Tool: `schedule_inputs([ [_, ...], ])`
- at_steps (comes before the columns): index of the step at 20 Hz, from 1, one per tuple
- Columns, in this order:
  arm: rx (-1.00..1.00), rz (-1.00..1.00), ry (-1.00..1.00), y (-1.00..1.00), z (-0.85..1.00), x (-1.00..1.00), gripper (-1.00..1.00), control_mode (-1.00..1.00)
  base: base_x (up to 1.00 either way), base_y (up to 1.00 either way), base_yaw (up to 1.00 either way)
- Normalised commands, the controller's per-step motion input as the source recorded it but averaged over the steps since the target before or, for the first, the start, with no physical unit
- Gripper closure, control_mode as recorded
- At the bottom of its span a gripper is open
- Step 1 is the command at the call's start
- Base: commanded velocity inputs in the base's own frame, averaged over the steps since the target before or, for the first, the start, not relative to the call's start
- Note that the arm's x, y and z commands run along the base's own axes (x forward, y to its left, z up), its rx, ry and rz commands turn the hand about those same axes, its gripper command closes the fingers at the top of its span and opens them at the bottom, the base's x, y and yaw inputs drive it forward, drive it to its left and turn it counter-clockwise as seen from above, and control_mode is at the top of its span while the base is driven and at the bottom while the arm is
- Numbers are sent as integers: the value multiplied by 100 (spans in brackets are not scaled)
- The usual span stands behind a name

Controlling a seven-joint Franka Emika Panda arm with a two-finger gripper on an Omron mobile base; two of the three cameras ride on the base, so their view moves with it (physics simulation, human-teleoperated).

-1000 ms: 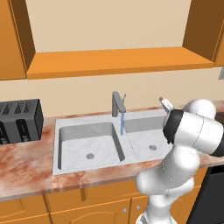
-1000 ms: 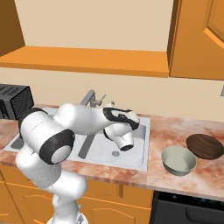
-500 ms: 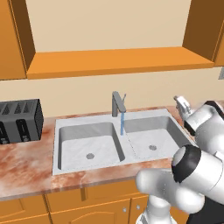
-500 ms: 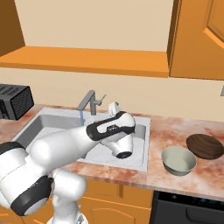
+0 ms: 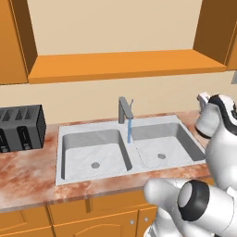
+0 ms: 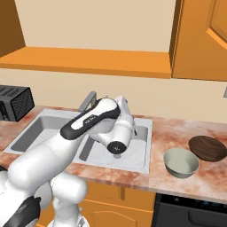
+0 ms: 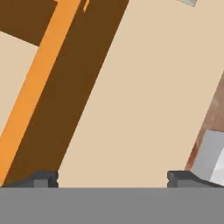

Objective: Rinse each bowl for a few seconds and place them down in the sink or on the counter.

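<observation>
Right, surface (image 5: 28, 185) is reddish marbled stone over orange cabinets (image 5: 92, 217), running across both base views. One shelf (image 5: 120, 65) of plain orange wood sits on the wall above it.

One sink (image 5: 125, 173), white-grey, two basins side by side. Left basin (image 5: 92, 155) has only its drain showing. Right basin (image 5: 159, 146) likewise, with a thin blue stream (image 5: 129, 131) falling from the faucet (image 5: 124, 109) down near the divider between the basins. One faucet, grey and angular, at the back rim of the sink.

One toaster (image 5: 21, 126), dark, on the surface left of the sink, well apart from the bowls.

Arm (image 6: 66, 146) reaches forward over the sink in the right base view, its wrist above the right basin area.

Two bowls, both on the surface right of the sink, upright, nothing visible inside either. Pale bowl (image 6: 181, 162) sits nearer the front edge; brown bowl (image 6: 208, 148) sits just behind and right of it, touching or nearly so, cannot tell which.

Gripper (image 7: 113, 178) in the hand view: jaws spread wide, fingertips (image 7: 41, 179) far apart at the bottom, nothing between them. It faces the beige wall with a sink corner at the right edge.
</observation>
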Motion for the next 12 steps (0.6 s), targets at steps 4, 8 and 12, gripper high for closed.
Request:
schedule_inputs([
  [4,0,-11,32,-36,1,-50,-100,-100,0,0,0],
  [8,2,-11,37,-37,6,-42,-100,-100,0,0,0],
  [12,6,-14,37,-31,12,-34,-100,-100,0,0,0],
])
